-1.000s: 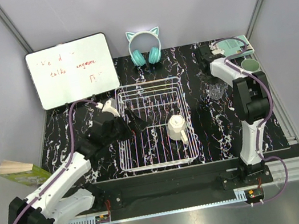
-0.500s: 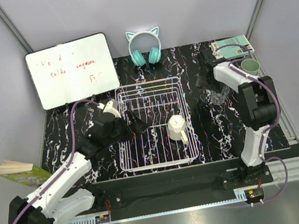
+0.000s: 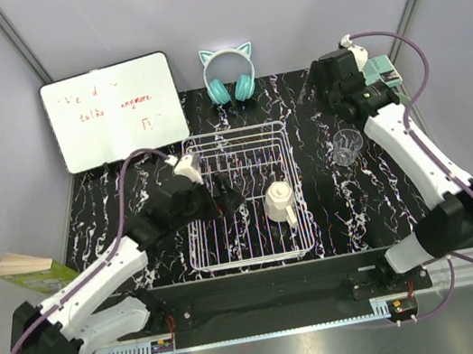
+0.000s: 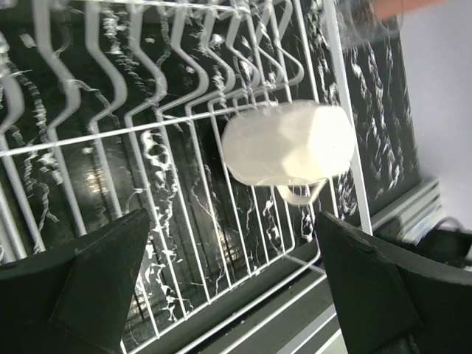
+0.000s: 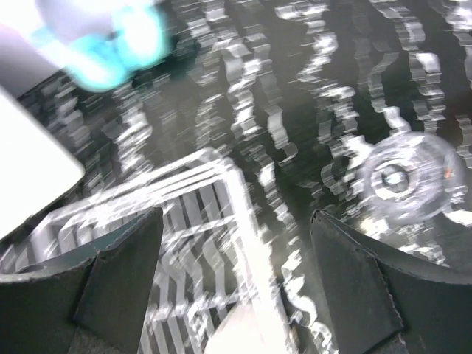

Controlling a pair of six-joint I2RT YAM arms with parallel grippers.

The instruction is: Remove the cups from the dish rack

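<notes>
The white wire dish rack [image 3: 212, 144] stands mid-table. A cream-white mug [image 3: 279, 201] with a handle lies inside it near the right wall, and shows in the left wrist view as the mug [image 4: 287, 144] on the rack's wires [image 4: 158, 133]. My left gripper [image 3: 226, 193] hovers open over the rack, left of the mug; its fingers [image 4: 81, 287] are empty. A clear glass [image 3: 348, 146] stands on the table right of the rack. My right gripper [image 3: 341, 94] is raised behind it, open and empty. The blurred right wrist view shows the glass [image 5: 404, 181] and the rack [image 5: 184, 221].
A whiteboard [image 3: 113, 112] leans at the back left. Teal cat-ear headphones [image 3: 228, 73] lie behind the rack. A teal book [image 3: 380, 71] sits at the back right beside the right arm. A green-and-tan box [image 3: 33, 268] lies off the table's left edge.
My right gripper opened, left the clear glass standing on the table and rose back toward the far right. My left gripper barely moved over the rack.
</notes>
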